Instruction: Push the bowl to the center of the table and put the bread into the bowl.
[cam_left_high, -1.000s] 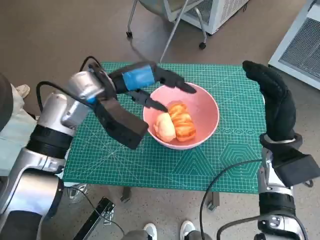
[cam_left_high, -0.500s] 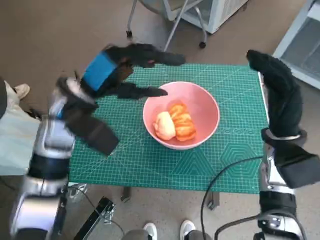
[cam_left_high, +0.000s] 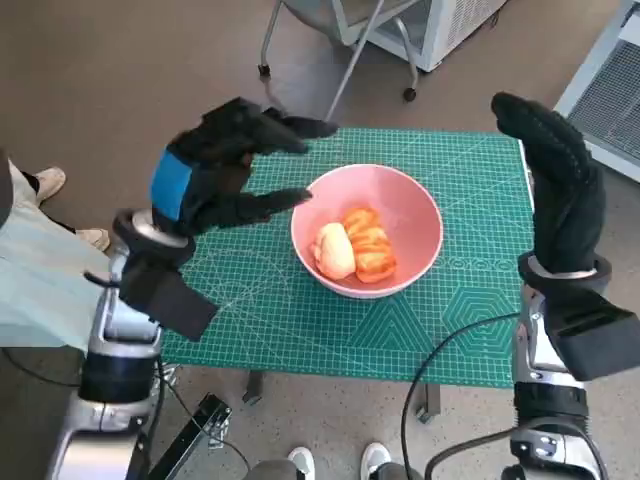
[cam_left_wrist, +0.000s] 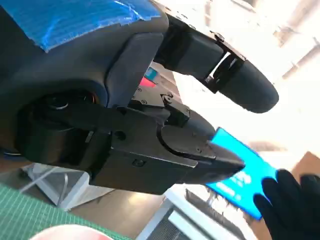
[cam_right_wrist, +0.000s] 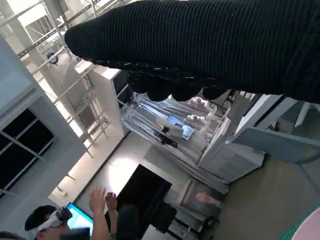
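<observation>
The bread (cam_left_high: 358, 250) sits in the pink bowl (cam_left_high: 420, 215) mid-worktop (cam_left_high: 470, 320), so the job looks done; both the left hand (cam_left_high: 228, 170) and right hand (cam_left_high: 555, 185) hold nothing, fingers apart, and only need to pull away.

Your head camera is looking steeply down on the table (cam_left_high: 300, 330). Both wrist cameras are sitting close behind their robot hands, tilting up toward the room; each is catching the pink bowl (cam_left_high: 420, 215) at its frame's lower edge.
</observation>
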